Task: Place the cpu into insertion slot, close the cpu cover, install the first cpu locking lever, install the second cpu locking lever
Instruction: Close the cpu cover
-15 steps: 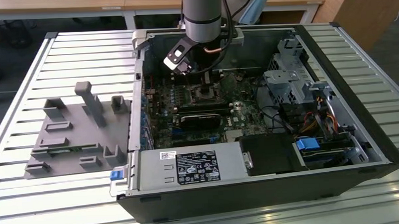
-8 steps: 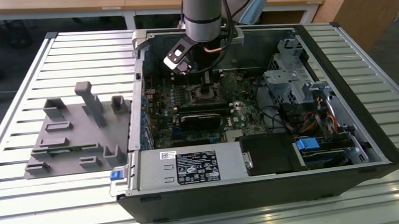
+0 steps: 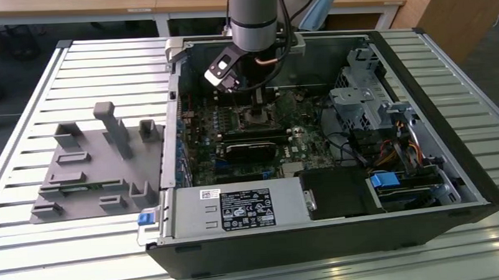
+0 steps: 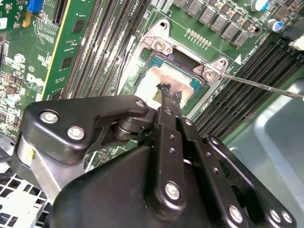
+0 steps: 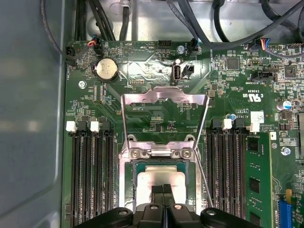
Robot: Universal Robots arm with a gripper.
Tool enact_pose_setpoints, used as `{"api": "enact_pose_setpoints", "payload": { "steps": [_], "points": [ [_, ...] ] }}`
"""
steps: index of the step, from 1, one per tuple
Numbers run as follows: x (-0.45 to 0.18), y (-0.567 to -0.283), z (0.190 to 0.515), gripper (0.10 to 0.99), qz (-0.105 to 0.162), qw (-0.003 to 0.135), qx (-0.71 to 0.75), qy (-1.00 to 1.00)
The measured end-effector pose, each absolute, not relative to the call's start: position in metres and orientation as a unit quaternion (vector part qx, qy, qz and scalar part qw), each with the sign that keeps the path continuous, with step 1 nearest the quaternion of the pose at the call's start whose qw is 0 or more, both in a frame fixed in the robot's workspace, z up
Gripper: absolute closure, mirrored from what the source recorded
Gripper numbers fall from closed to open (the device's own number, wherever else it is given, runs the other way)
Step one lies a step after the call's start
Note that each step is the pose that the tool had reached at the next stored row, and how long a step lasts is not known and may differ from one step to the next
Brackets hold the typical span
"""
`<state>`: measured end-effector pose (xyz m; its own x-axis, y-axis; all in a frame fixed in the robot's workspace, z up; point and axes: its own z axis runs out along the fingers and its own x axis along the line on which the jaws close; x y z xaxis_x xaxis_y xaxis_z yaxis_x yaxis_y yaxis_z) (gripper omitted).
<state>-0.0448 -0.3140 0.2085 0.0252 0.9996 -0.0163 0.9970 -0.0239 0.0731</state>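
The cpu [image 5: 151, 183] is a silvery square lying flat in the insertion slot [image 5: 126, 176], whose metal rim frames it. My gripper [image 5: 164, 191] hangs straight over it, black fingers shut together with nothing between them and tips at the chip's face [image 4: 153, 78]. The cpu cover [image 5: 164, 98], a thin silvery frame with a big window, stands swung open from its hinge beyond the slot. One thin locking lever [image 5: 205, 183] runs loose along the slot's side, and in the second wrist view this lever [image 4: 261, 85] sticks out over the memory slots. The exterior view shows the gripper [image 3: 261, 104] deep inside the open case.
Long black memory slots [image 5: 90, 175] flank the socket on both sides. A black-labelled power supply box [image 3: 235, 210] sits at the case's near edge, with a drive cage [image 3: 365, 105] and cables on the exterior view's right. A grey fixture [image 3: 93, 164] lies on the slatted table.
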Motion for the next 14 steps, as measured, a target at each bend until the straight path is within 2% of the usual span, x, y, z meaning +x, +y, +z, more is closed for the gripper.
{"api": "enact_pose_setpoints", "payload": {
  "steps": [14],
  "points": [
    [-0.045,-0.314,0.228,0.976,0.017,0.028,0.715,0.698]
  ]
}}
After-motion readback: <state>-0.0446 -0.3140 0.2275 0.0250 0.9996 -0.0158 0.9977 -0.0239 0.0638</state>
